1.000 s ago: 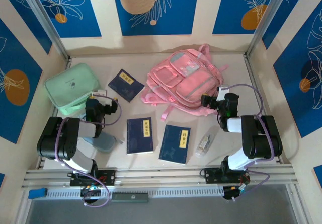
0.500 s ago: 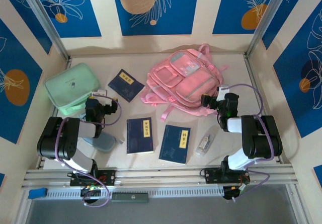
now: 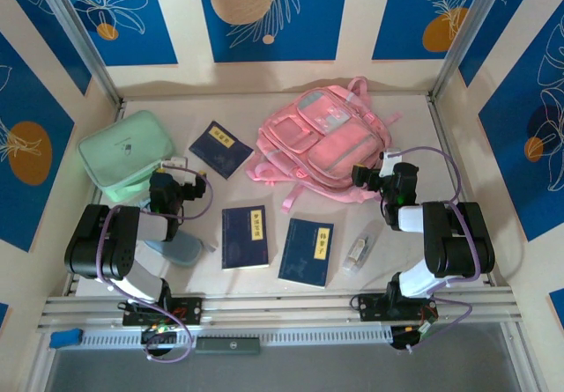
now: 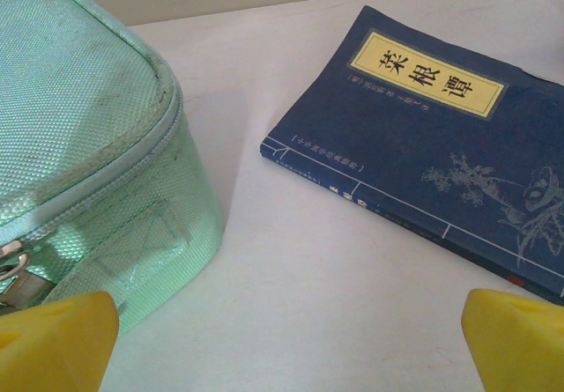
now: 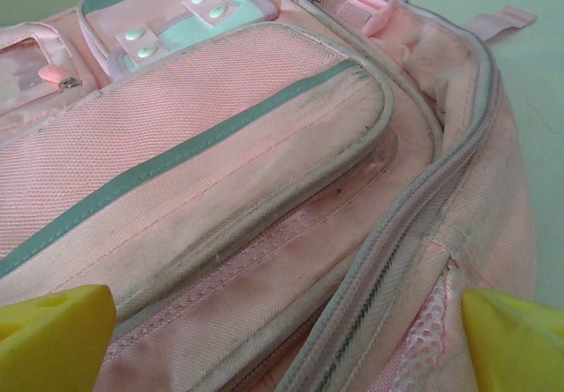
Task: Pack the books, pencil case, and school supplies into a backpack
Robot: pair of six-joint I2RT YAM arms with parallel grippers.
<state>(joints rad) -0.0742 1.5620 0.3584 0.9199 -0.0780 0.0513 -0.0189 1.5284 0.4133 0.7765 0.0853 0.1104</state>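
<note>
Top view looks down from above the near edge. Left wrist faces far, low and close on a book (image 4: pixel 423 145); right wrist on the backpack (image 5: pixel 264 189). The top view shares both.

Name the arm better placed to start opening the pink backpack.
Right. The right gripper is open and faces the backpack directly, its zip just ahead. The left gripper, also open, faces the mint-green case and a book, with the backpack off to its right.
</note>
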